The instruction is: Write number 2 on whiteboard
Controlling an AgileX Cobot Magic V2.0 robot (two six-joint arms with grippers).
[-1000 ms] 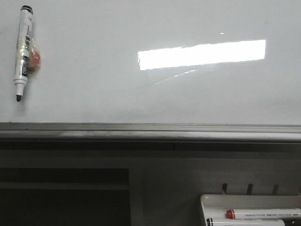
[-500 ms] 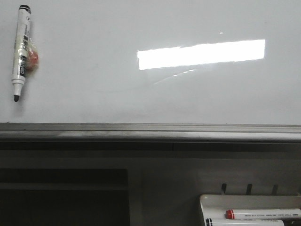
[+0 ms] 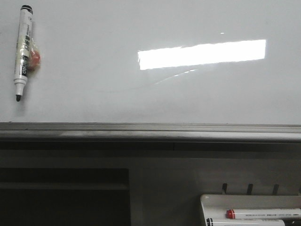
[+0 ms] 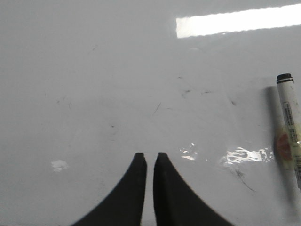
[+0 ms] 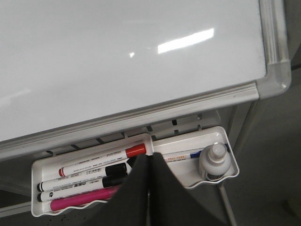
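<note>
The whiteboard (image 3: 141,94) fills the upper front view, glossy white, with a grey metal ledge (image 3: 150,132) along its lower edge. No number 2 shows on it in any view. A black-tipped white marker (image 3: 23,52) hangs upright on the board at the upper left, tip down, with an orange-red blob beside it. It also shows in the left wrist view (image 4: 289,127). My left gripper (image 4: 149,155) is close to the whiteboard (image 4: 117,70), jaws almost together and empty, apart from the marker. My right gripper (image 5: 150,156) is shut and empty over the marker tray (image 5: 34,188).
The white tray (image 3: 211,200) hangs below the board's right part. It holds a red-capped marker (image 5: 99,159), black-capped markers (image 5: 84,176), a pink marker (image 5: 80,200), a blue-capped marker (image 5: 188,154) and a small white bottle (image 5: 215,160). The whiteboard's corner (image 5: 275,70) is at the right.
</note>
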